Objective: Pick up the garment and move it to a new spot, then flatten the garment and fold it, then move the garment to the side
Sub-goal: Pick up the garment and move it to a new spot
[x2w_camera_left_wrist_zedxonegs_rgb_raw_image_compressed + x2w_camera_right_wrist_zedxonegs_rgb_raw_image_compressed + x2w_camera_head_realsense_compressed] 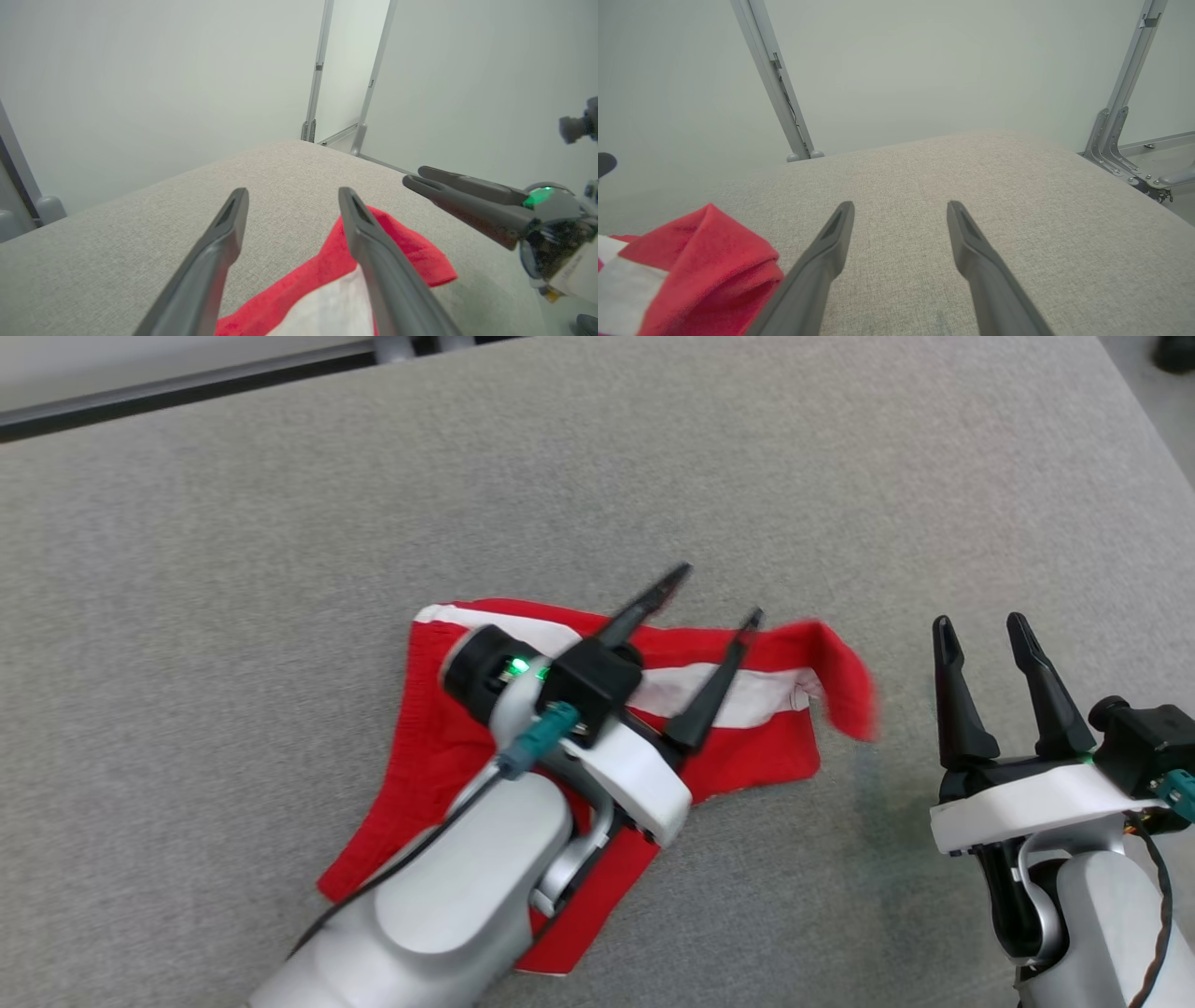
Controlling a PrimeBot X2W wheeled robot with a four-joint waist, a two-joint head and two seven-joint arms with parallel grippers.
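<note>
The garment [429,756] is red knit with a white stripe and lies crumpled on the grey table [653,476]. My left gripper [721,590] hovers over its middle, open, with nothing between its fingers. In the left wrist view the left gripper [293,191] spreads above the garment [411,252], whose right corner is folded over and blurred. My right gripper [979,619] stands open just right of the cloth, apart from it. In the right wrist view the right gripper [900,204] has the garment [705,252] at its lower left. My left arm hides part of the cloth.
The grey fabric surface stretches wide behind and to the left of the garment. Its back edge [187,383] runs along the top left. Metal frame posts [784,102] stand beyond the far edge. My right gripper [413,176] reaches into the left wrist view from the right.
</note>
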